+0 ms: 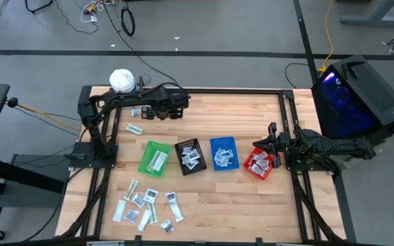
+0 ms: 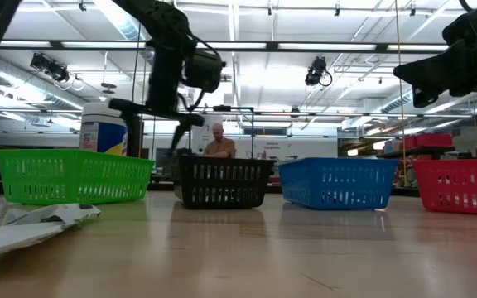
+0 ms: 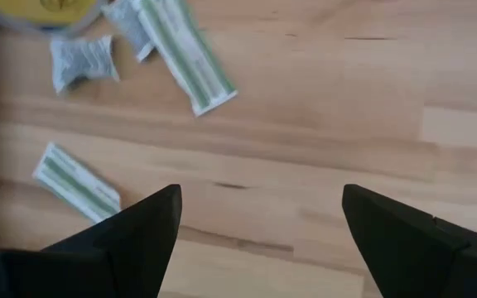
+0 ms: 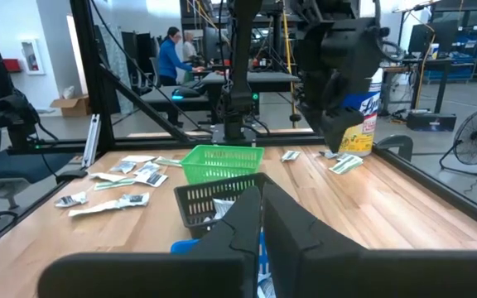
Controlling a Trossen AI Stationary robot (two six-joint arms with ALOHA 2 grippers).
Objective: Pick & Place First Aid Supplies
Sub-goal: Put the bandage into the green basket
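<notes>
Left gripper (image 1: 141, 109) hovers over the table's far-left part, fingers (image 3: 139, 232) spread wide, nothing between them. Bare wood (image 3: 321, 108) under and between the fingertips; open room toward the table's middle. Just beyond the fingertips: one green-striped strip packet (image 3: 77, 178) lying flat near one finger, a longer strip packet (image 3: 185, 58) and a small silvery sachet (image 3: 81, 62) farther out, close to the white tub (image 1: 122, 80) at the table's far edge. The tub limits room on that side.

Nearer the front-left edge, a loose scatter of sachets (image 1: 146, 205) lies flat on the wood, well apart from either gripper.

Mid-table, a row of four bins: green bin (image 1: 155, 158), black bin (image 1: 190, 156), blue bin (image 1: 224, 153), red bin (image 1: 260, 164), each with packets inside. Narrow gaps between them.

Right gripper (image 1: 272, 137) hangs above the red bin near the table's right frame, fingers (image 4: 247, 223) pressed together, holding nothing visible.

A person (image 2: 219, 141) sits in the room beyond the table.
</notes>
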